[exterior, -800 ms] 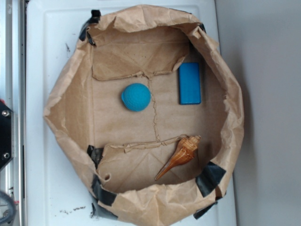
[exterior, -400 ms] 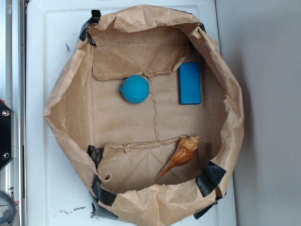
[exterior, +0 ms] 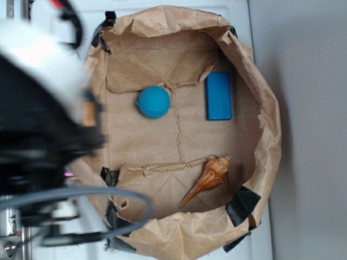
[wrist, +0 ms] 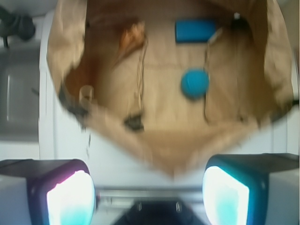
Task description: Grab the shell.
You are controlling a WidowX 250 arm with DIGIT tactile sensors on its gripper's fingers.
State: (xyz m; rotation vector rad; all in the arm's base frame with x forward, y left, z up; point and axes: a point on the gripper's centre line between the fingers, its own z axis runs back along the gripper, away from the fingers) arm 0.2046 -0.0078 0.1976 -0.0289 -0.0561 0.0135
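Approach step: fingers (wrist: 147, 187) spread wide, nothing held, hanging outside the bag (exterior: 260, 108) by the worktop (exterior: 59, 227) left edge. Shell (exterior: 209, 180) lies on bag floor toward the near-right corner. Next: cross the rim, drop over shell, align with its long axis

A white table (exterior: 260, 32) carries everything, with a plain grey surface to its right. Directly on it sits a crumpled brown paper tray (exterior: 265, 103), its corners patched with black tape, covering most of the white top. In the wrist view the tray (wrist: 272, 70) rests on the same white table (wrist: 117, 154).
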